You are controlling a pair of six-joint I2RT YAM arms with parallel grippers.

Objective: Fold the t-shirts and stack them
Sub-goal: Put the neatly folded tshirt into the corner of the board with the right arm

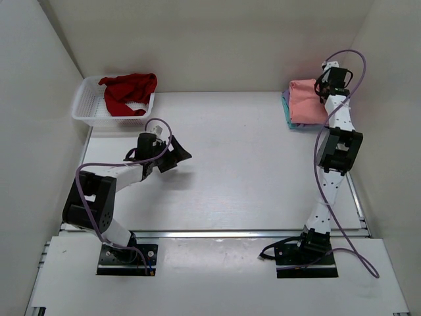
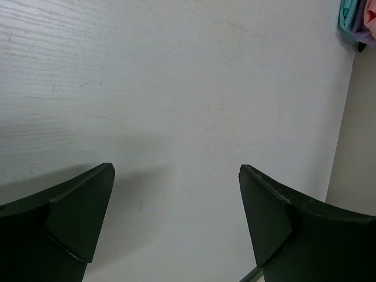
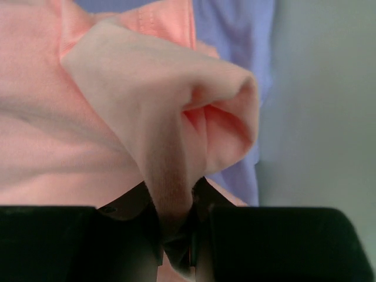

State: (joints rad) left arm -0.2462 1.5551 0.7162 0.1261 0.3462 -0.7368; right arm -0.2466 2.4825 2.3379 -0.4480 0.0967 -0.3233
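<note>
Shirts are light, limp cloth: no stiffness, they drape and bunch when lifted, not slippery, nothing to break. Best taken by a pinch at a hem, corner or folded edge, though a thin pinch may slide out.

Salmon shirt (image 1: 306, 100) lies folded at far right of worktop (image 1: 243, 164), on top of lavender shirt (image 3: 247, 41). Teal shirt (image 2: 348, 13) edge shows at the pile's side. Red shirt (image 1: 129, 92) is unfolded, heaped in basket (image 1: 80, 110) at far left.

Right pincer (image 3: 176, 235) is all but closed, clamping a raised fold of the salmon shirt. Left pincer (image 2: 176, 194) is wide open and empty over bare worktop, touching nothing that shows.
</note>
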